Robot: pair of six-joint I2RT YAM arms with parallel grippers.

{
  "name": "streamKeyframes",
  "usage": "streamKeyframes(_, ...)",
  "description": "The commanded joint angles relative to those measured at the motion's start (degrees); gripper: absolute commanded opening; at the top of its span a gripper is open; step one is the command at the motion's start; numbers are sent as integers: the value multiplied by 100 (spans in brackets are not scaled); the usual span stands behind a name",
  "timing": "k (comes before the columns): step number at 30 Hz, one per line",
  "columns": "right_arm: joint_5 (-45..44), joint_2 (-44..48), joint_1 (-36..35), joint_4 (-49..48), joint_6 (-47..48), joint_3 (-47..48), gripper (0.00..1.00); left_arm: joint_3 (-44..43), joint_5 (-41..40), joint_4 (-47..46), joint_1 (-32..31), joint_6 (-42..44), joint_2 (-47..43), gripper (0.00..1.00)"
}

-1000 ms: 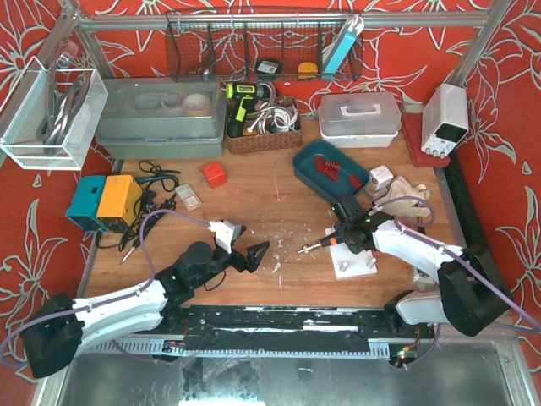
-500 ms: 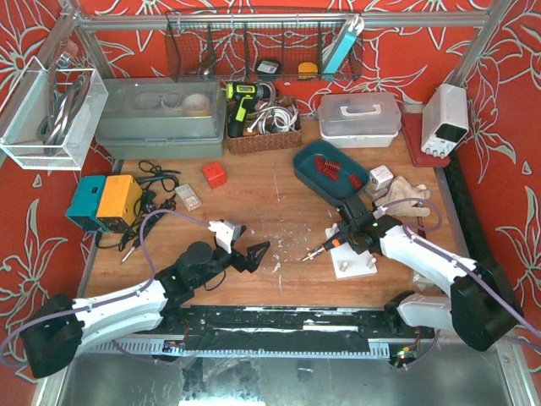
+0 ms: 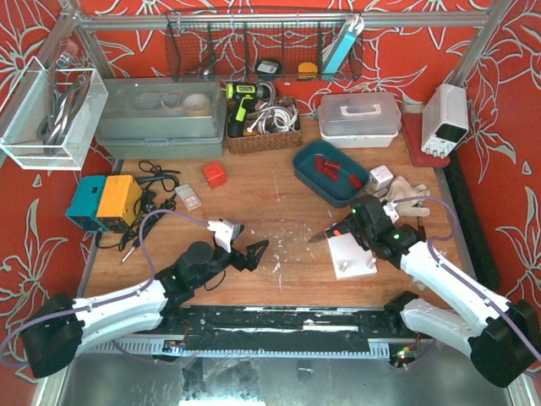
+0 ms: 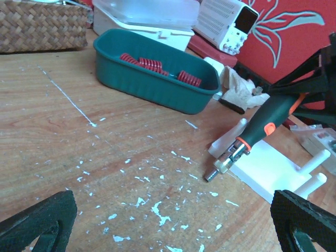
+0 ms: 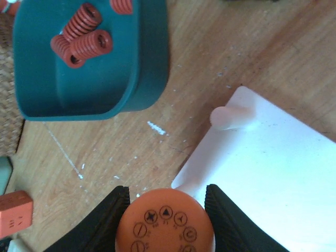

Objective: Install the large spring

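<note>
Red springs (image 3: 331, 167) lie in a loose heap inside a teal tray (image 3: 302, 169) at the back of the wooden worktop (image 3: 254, 199), just right of centre; nothing grips any of them. From these views I cannot say which coil is the large one. They look like thick steel coils, so probably stiff, fairly weighty for their size and not fragile, but round enough to roll or slip. The surest hold is likely across the outer wall at mid-length, leaving one open end free to slide over a peg. Just near of the tray lies a white plate (image 3: 351, 256) with upright pegs. The right pincer (image 3: 351, 227) hangs over the plate's far left corner, clamped on a screwdriver (image 3: 325, 237). The left pincer (image 3: 254, 254) rests to the near left, well apart from the tray, its fingers spread and empty. The right wrist view looks straight down into the tray, showing the springs' (image 5: 86, 44) hollow ends, one peg (image 5: 228, 116) and the screwdriver's orange cap between the fingers, but not the tool's shaft. The left wrist view shows the shaft side-on, its tip pointing down at the bare wood left of the plate. The overhead and left wrist views show both pincers together.
</note>
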State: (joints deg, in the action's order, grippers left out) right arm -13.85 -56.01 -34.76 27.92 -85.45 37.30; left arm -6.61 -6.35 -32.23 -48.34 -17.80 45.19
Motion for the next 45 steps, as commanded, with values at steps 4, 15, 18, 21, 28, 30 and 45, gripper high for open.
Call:
streamKeyframes(4, 275, -58, -57, -925, 542, 225, 0, -189, -614, 197, -14, -12, 24, 100)
streamKeyframes(15, 532, -1404, -547, -2136, 1048, 1068, 0, -202, -903, 333, -18, -21, -18, 100)
streamKeyframes(18, 561, -1895, -584, -2494, 1168, 1401, 0, -201, -1002, 386, -17, -27, -61, 100)
streamKeyframes(21, 591, -2421, -630, -3074, 1348, 1709, 0, -180, -1027, 375, -18, -24, -75, 100)
streamKeyframes(28, 260, -3868, -691, -3878, 1703, 2724, 0, -190, -1011, 367, -18, -26, -81, 100)
streamKeyframes(30, 281, -4284, -690, -3853, 1702, 3159, 0, -175, -1008, 371, -18, -30, -89, 100)
streamKeyframes(45, 730, -6452, -682, -3398, 1354, 5231, 20, -175, -982, 340, -18, -40, -81, 100)
